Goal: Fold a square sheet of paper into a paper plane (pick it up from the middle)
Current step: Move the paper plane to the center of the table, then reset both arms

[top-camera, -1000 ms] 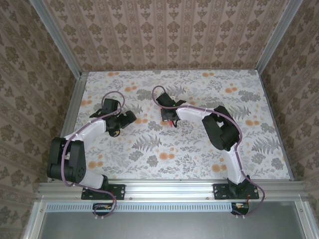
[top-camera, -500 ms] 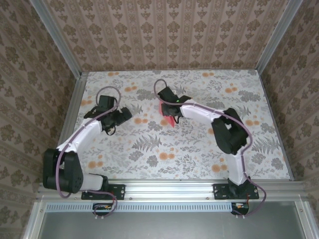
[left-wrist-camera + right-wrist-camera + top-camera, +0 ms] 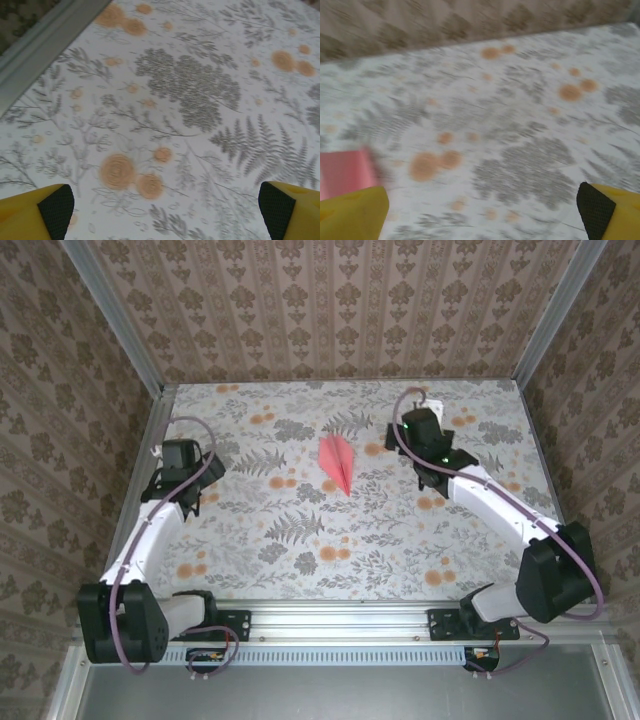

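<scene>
Floral table (image 3: 400,540) bears paper plane (image 3: 337,462); right wrist view catches its pink edge

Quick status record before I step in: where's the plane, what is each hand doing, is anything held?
paper plane: pink folded dart, lying flat on the table, mid-width and toward the back, tip pointing at the near edge
left hand: open, nothing between its fingers, over the table's left side
right hand: open, nothing between its fingers, to the right of the plane
contact: neither hand touches the plane
fold: looks complete, judging from the top view
</scene>
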You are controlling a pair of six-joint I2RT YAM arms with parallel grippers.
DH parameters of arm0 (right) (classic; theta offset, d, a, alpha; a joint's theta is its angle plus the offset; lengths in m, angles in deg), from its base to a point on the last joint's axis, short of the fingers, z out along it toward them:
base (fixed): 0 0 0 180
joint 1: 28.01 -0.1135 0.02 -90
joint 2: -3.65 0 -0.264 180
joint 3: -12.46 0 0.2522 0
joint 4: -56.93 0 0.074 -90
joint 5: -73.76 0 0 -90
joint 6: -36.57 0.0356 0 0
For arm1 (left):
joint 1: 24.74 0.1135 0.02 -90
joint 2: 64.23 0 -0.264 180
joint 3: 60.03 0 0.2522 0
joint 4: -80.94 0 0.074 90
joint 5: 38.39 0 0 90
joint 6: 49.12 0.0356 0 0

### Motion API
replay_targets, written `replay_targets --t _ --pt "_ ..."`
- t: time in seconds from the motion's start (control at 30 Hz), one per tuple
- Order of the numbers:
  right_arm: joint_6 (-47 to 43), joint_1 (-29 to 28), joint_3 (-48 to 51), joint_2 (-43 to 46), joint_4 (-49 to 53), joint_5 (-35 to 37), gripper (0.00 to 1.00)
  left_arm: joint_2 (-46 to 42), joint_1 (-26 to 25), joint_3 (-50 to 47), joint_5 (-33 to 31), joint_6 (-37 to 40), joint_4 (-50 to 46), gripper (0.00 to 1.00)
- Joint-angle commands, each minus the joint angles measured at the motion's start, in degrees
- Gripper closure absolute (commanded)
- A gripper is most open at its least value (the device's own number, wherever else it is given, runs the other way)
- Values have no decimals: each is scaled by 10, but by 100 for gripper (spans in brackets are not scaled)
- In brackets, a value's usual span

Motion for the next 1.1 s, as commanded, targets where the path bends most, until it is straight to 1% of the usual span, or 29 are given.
replay_targets --t 0.0,0.13,0.17,0.2,0.3,0.37,0.47,0.57,0.6,0.63,0.7,0.77,0.83,0.9,1.0,1.07 --pt "-31 39 71 31 -65 59 0 -13 24 -29 -16 76 59 1" --pt "-49 83 154 36 -134 87 0 -12 42 -70 -2 136 113 0" --pt "-58 93 171 35 -160 89 0 -15 46 -86 0 148 137 0" --pt "-49 104 170 38 -146 84 0 -18 49 -104 2 158 168 0" --pt "-100 113 210 32 -230 94 0 -24 61 -154 26 181 259 0" --pt "-118 119 223 26 -255 89 0 -24 61 -177 43 204 313 0" --pt "-131 135 256 9 -341 42 0 -13 61 -196 77 241 371 0" --pt "-152 149 279 -21 -426 -18 0 6 63 -209 107 262 422 0" --pt "-163 152 281 -33 -446 -28 0 15 65 -212 120 264 440 0" --pt "-168 155 278 -37 -446 -37 0 23 66 -215 135 268 457 0" --pt "-184 164 292 -47 -497 -78 0 50 67 -218 157 268 489 0" --pt "-176 180 300 -67 -527 -117 0 71 67 -220 168 268 515 0" --pt "-178 189 310 -61 -532 -150 0 88 68 -213 179 268 517 0" --pt "-176 199 333 -64 -577 -184 0 97 72 -208 195 274 521 0" --pt "-178 206 353 -84 -633 -213 0 110 75 -212 218 276 558 0" --pt "-180 205 358 -89 -645 -219 0 122 76 -208 223 279 568 0"
